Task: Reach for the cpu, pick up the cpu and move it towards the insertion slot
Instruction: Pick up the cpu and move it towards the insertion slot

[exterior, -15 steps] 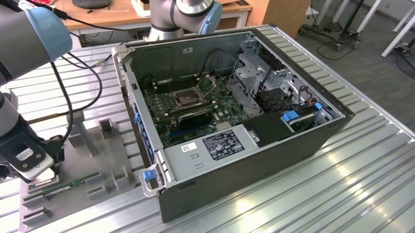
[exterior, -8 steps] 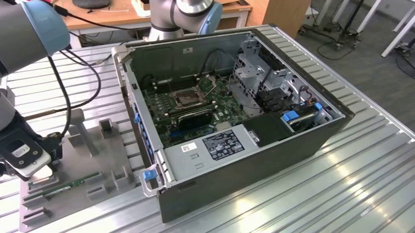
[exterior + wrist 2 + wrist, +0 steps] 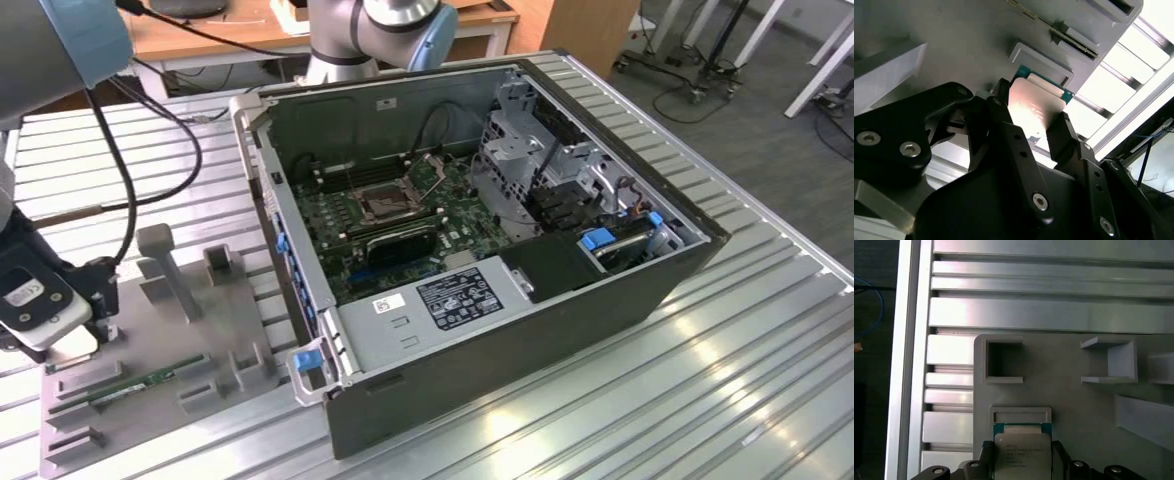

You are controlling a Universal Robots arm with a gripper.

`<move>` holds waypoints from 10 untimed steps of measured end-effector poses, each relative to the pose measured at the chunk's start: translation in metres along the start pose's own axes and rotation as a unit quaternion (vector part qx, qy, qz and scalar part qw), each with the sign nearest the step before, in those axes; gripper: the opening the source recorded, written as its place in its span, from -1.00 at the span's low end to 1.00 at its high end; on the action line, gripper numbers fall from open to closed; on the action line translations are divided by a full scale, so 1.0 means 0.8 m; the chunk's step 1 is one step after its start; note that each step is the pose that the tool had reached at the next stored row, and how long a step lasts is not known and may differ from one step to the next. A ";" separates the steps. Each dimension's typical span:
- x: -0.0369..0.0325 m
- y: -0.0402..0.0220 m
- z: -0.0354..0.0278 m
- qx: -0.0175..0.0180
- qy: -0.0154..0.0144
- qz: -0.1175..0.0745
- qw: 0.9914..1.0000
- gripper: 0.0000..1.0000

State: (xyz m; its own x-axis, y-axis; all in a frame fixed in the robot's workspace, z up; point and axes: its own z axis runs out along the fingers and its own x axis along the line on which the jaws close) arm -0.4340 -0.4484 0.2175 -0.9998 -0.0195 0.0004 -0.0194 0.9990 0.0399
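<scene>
**Gripping the small, flat, square, silver-faced cpu (image 3: 1021, 454) at the grey fixture**

Held the cpu by two opposite edges between the black fingers (image 3: 1004, 117) of the dark gripper (image 3: 1032, 112), narrowed to the chip's width and pressed against it in both wrist views. Hung just beside a shallow square-framed pocket (image 3: 1020, 415) in the flat grey plastic fixture plate (image 3: 1069, 405). Touching the plate or lifted clear of it: could not tell. Stood low over that plate at the exterior view's left, near a long narrow green memory stick (image 3: 140, 385). Stayed well apart from the square metal-framed insertion slot (image 3: 388, 205) on the green motherboard (image 3: 454, 215). Found that board inside the open dark computer case (image 3: 641, 290) on the ribbed aluminium table (image 3: 761, 380).
</scene>
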 end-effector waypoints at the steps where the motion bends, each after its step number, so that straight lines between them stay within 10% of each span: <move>1: 0.0000 0.0001 -0.0039 0.000 0.000 0.000 1.000 0.08; 10: 0.0000 0.0015 -0.0371 0.000 0.000 0.000 1.000 0.08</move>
State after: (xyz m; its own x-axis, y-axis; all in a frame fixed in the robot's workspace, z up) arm -0.4340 -0.4484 0.2472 -0.9998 -0.0195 0.0004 -0.0195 0.9990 0.0398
